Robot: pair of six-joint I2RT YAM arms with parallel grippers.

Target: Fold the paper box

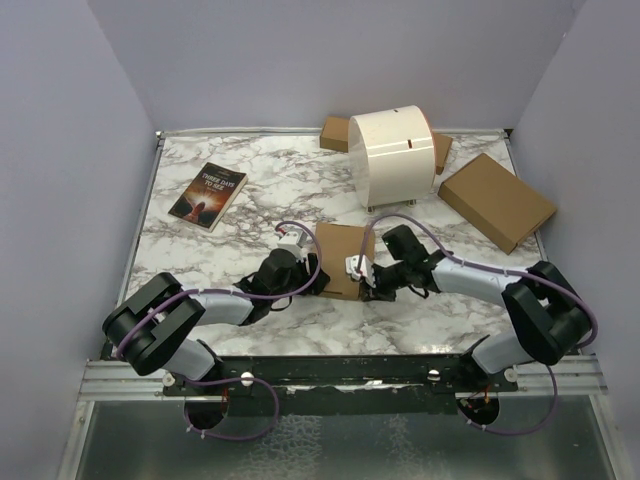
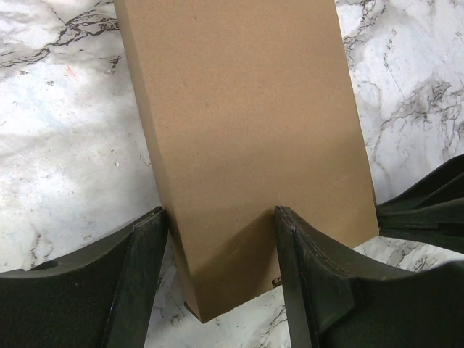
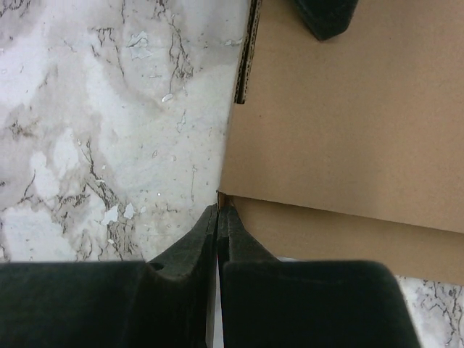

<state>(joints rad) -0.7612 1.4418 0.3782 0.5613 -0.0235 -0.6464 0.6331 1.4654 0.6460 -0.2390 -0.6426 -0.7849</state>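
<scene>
At the far left of the marble-patterned desk (image 1: 260,170) a paperback book (image 1: 208,195) with a dark glossy cover is seen, lying flat and well apart from the work. Nearer the middle, the left hand (image 2: 217,225) is held open. One black finger stands beside the side wall of the paper box (image 1: 345,255), the other is placed over its top face, and nothing is squeezed between them.

The paper box lies flat in the centre of the desk, between the two hands. It is made of plain brown cardboard, matte and slightly grainy, with straight sharp edges; a corrugated cut edge is shown in the right wrist view. It appears already formed into a thin rectangular shape.

At its near right corner the right hand (image 3: 219,217) is fully closed, with its tips touching the place where a lower layer of cardboard shows under the top panel. Whether a thin edge is pinched there cannot be told from this angle.

The step in hand is judged to be the tucking of a last flap on that side. For the next move, the box should be steadied by the left hand while the flap is pressed in gently, because thin board is creased easily.

Further right, a smooth white cylinder-shaped object (image 1: 395,155) and a larger, thicker brown box (image 1: 497,200) are seen.
</scene>
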